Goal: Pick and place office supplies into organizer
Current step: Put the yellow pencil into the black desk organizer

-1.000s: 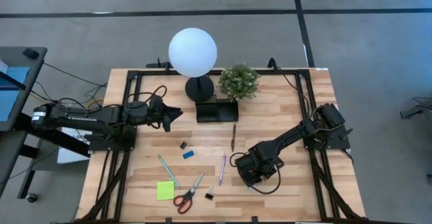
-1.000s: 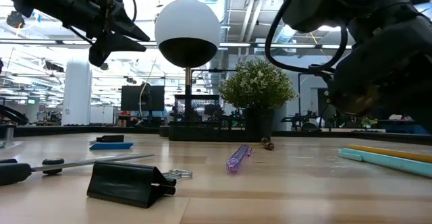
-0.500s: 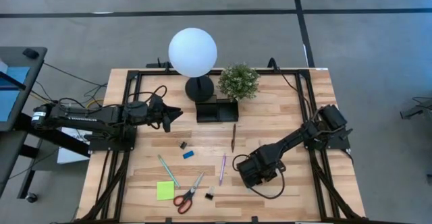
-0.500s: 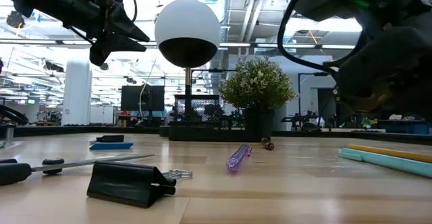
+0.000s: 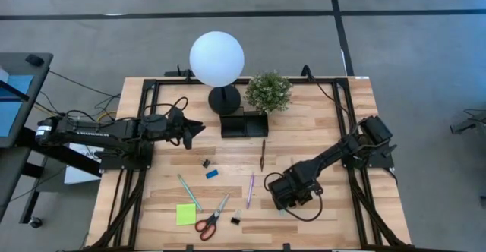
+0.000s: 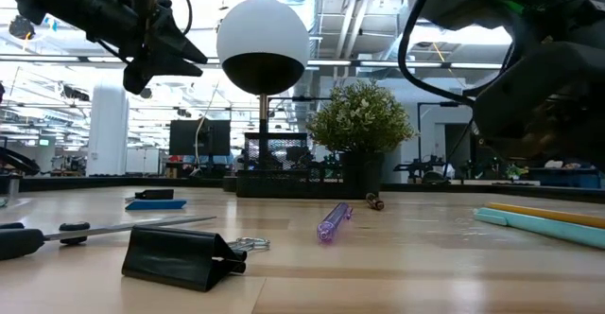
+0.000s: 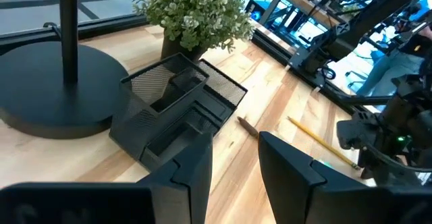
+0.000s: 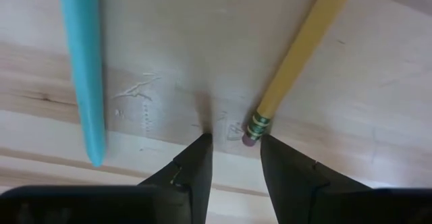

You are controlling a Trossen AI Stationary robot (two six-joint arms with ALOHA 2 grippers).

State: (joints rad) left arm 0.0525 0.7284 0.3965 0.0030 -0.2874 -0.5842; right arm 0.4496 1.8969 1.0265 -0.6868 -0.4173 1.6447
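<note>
Right wrist view, right gripper (image 8: 233, 143) fingers slightly apart on the wooden table (image 8: 378, 116), yellow pencil (image 8: 297, 55) eraser tip beside one finger, teal pen (image 8: 84, 69) nearby, left gripper (image 5: 199, 125) parted, raised near the organizer (image 5: 244, 123).

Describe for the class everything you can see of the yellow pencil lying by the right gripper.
The yellow pencil is a smooth painted wooden stick with a green-banded metal ferrule and a small pink eraser. It lies flat on the pale wooden table, apart from the teal pen. Its eraser end sits just beside one fingertip of the right gripper, whose jaws stand slightly apart; contact cannot be told.
</note>
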